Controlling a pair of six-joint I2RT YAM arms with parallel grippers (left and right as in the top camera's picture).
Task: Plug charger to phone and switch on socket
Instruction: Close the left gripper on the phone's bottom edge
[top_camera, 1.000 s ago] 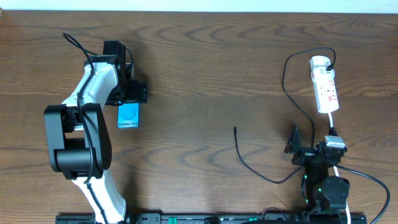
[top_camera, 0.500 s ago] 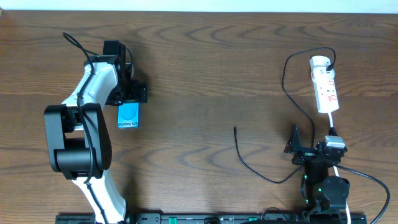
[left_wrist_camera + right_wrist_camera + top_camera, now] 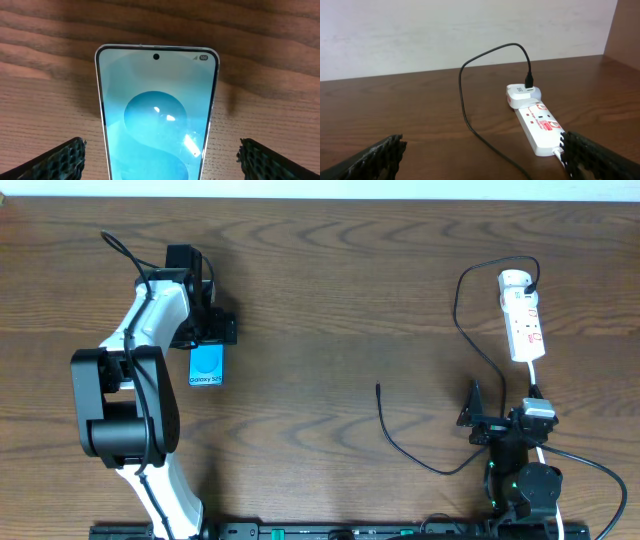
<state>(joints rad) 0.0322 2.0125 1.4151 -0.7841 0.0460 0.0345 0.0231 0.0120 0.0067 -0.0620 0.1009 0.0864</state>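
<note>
- Nearest the robot's base, the right gripper sits raised with its fingers spread wide apart and nothing between them. It faces straight down the table towards the strip, which looks like a ready pose, not a working one.
- The charger sags in a loose curve on the wood just to the left of those fingers. Its small connector tip lies free ahead of them and to their left, touching nothing, so it has yet to be picked up.
- Further out on the other side, the phone lies flat, screen up and lit, squarely between the open fingers of the left gripper. Neither pad touches its edges. My guess is that the arm hangs there to pin or grasp the phone, so it won't slide when the connector is pushed in.
- The phone and the cable tip are well apart, so one has to travel to the other.
- Farthest off, straight ahead of the right fingers, the socket lies on the table. The charger's black plug is seated in a white adapter at the strip's far end. I can't tell from here whether its switch is on.
</note>
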